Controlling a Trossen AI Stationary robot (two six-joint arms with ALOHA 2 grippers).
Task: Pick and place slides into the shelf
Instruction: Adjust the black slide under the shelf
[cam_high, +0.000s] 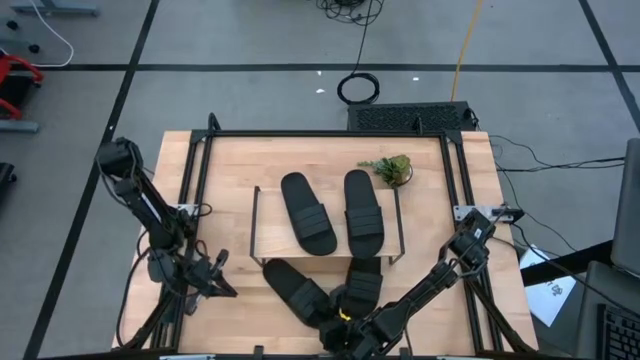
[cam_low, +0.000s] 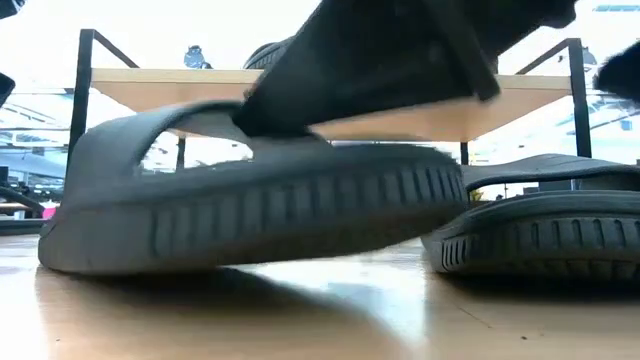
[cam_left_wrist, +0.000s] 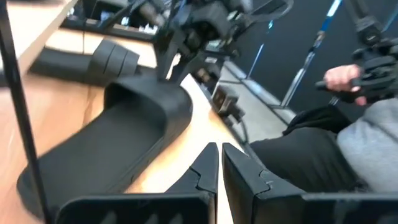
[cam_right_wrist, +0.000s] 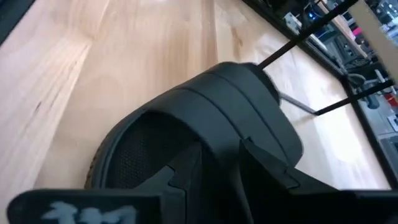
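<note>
Two dark two-finger grippers low in frame: left gripper (cam_high: 218, 262) at lower left, fingers pressed together, holding nothing; right gripper (cam_high: 338, 320) at bottom centre, clamped on a black ribbed slide sandal (cam_high: 298, 291) before the low wooden-topped wire shelf (cam_high: 268, 232).

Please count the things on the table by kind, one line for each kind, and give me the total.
Slides: 4, two on the shelf, two on the table in front of it
Shelf: 1
Small green plant: 1
Total: 6
</note>
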